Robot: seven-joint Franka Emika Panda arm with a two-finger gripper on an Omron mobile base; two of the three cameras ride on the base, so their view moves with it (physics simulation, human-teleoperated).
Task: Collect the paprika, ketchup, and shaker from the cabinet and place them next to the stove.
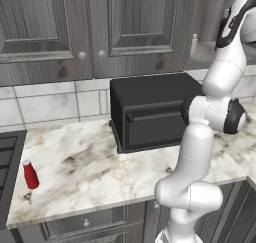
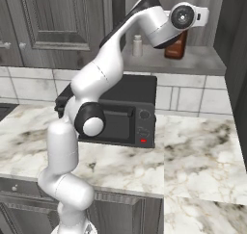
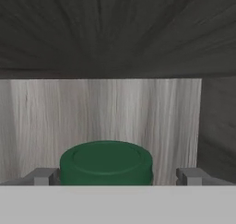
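Straddling the jar (image 3: 106,163), the claw (image 3: 119,176) stands spread as wide as it goes, one grey fingertip (image 3: 43,176) left of the green lid and the other right of it. Neither tip touches the lid; the gap on the right is wider than the one on the left. Nothing is gripped.

From the right base view the hand sits up in the cabinet (image 2: 202,62), in front of the brown jar (image 2: 176,49), which stands on the grey shelf board toward its right half. The shaker (image 2: 137,45) stands on the same board to the left, well apart from the jar, with bare shelf between them. In the left base view the shaker (image 1: 194,43) shows just left of the raised arm.

The ketchup (image 1: 30,174) stands upright down on the marble counter (image 1: 90,172), close to the black edge of the stove (image 1: 9,162) and near the counter's front edge. The toaster oven (image 1: 150,112) sits at the back of the counter below the shelf, with open marble in front of it and to its left.

In the hand view the plank back (image 3: 101,112) rises pale behind the jar, and a dark side wall closes in on the right.
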